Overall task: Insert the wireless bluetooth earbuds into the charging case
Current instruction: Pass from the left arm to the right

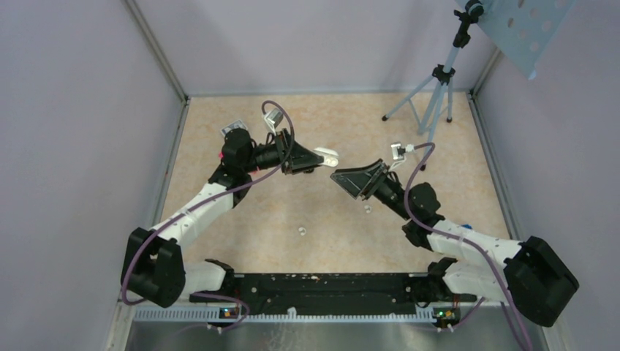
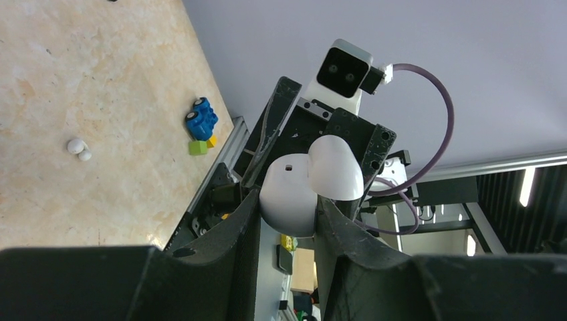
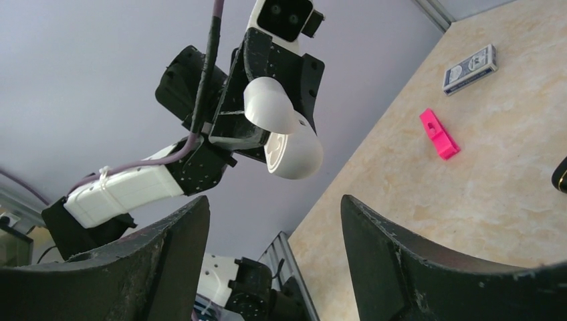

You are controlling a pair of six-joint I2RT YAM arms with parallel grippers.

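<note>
At the bottom of the top view both arms are bolted at the counter's (image 1: 241,219) near edge. Just beyond them one earbud (image 1: 301,231) lies on the counter at lower centre. A second earbud (image 1: 367,208) lies to its right, close under the right forearm.

From the lower right the right arm reaches up and leftward. The right hand (image 1: 354,179) is lifted off the counter with its fingers (image 3: 434,267) spread wide and nothing between them.

The left arm climbs from the lower left, bends at the elbow and stretches rightward to the centre of the frame. The left hand (image 1: 316,158) is raised and nearly level. It pinches the charging case (image 2: 294,197) by its lower body, with the lid hinged open. The case's free end points at the right hand across a short gap.

Farther back, a tripod (image 1: 437,99) stands at upper right.
</note>
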